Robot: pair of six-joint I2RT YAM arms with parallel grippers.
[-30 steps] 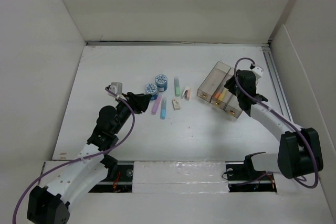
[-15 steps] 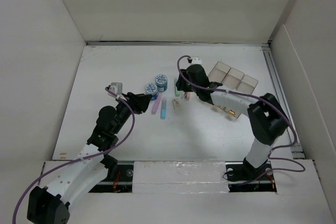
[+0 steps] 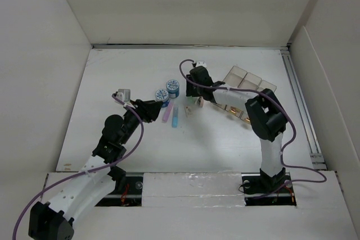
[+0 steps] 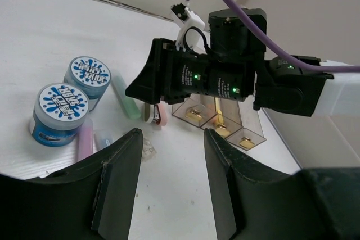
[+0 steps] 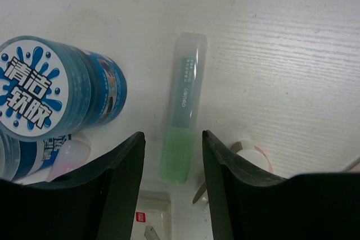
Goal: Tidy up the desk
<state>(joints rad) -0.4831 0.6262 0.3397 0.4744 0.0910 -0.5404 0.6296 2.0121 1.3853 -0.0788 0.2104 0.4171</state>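
Observation:
The white desk (image 3: 124, 71) holds a cluster of small items at its middle. My right gripper (image 3: 192, 87) is open and hangs just above a green highlighter (image 5: 183, 139), one finger on each side of it (image 5: 172, 135). Two blue round tubs (image 3: 172, 87) (image 3: 162, 96) stand to the highlighter's left. Both of them show in the right wrist view (image 5: 53, 96). My left gripper (image 3: 154, 108) is open and empty, just left of the tubs, with bare desk between its fingers (image 4: 172, 133). A pink highlighter (image 3: 167, 113) and a blue one (image 3: 175, 117) lie below the tubs.
A clear three-compartment tray (image 3: 247, 82) with small yellow items stands at the right, partly under my right arm. A pink-and-white tape dispenser (image 3: 198, 102) and a small clear box (image 3: 189, 111) lie beside the green highlighter. White walls surround the desk; a metal rail (image 3: 297, 99) runs along the right.
My right arm has swung left from over the tray to above the green highlighter. My left arm has stayed still.

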